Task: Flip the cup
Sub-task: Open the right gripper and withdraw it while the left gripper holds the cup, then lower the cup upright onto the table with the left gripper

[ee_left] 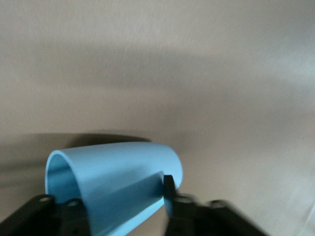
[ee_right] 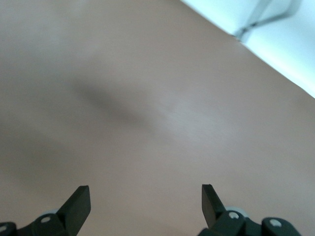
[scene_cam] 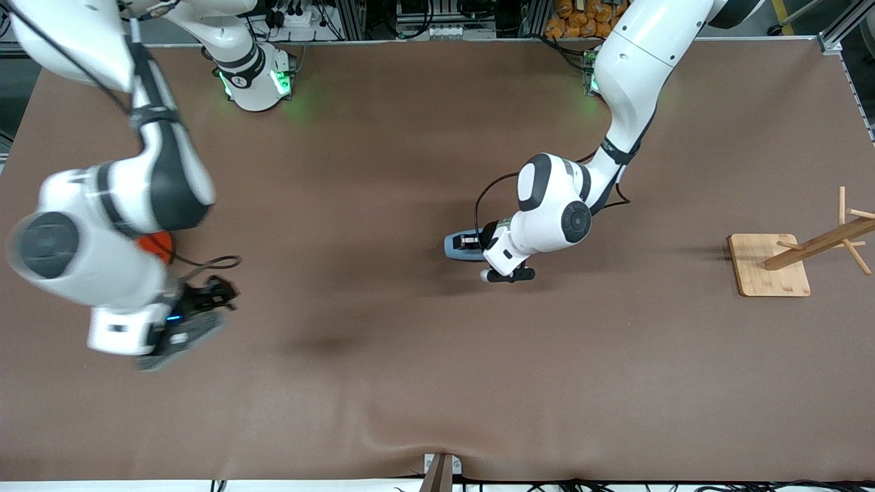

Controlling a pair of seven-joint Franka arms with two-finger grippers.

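Front, left wrist and right wrist views of a two-arm station at a brown table (scene_cam: 383,383).

Left arm: reaches from its base down to the middle of the table, wrist bent low so that the left gripper (scene_cam: 472,244) points mostly downward, at a tilt. In the left wrist view the left gripper (ee_left: 118,199) is closed on the small light-blue tapered plastic cup (ee_left: 118,177), which lies on its side between the black fingers (ee_left: 170,189); its darker blue inside and open rim show at one end. In the front view only a sliver of the cup (scene_cam: 452,246) appears past the wrist, toward the right arm's end of the gripper. Whether the cup rests on the table or is held just above it cannot be told.

Right arm: elbow raised, forearm folded over the right arm's end of the table. The right gripper (scene_cam: 205,301) hangs in the air over bare brown surface; in the right wrist view the right gripper (ee_right: 145,201) shows its two black fingers (ee_right: 78,201) spread wide, with nothing between them.

Surroundings: an orange object (scene_cam: 158,244) is mostly hidden under the right arm's wrist. A bamboo board with a pegged wooden rack (scene_cam: 769,265) lies at the left arm's end of the table, well apart from the cup.
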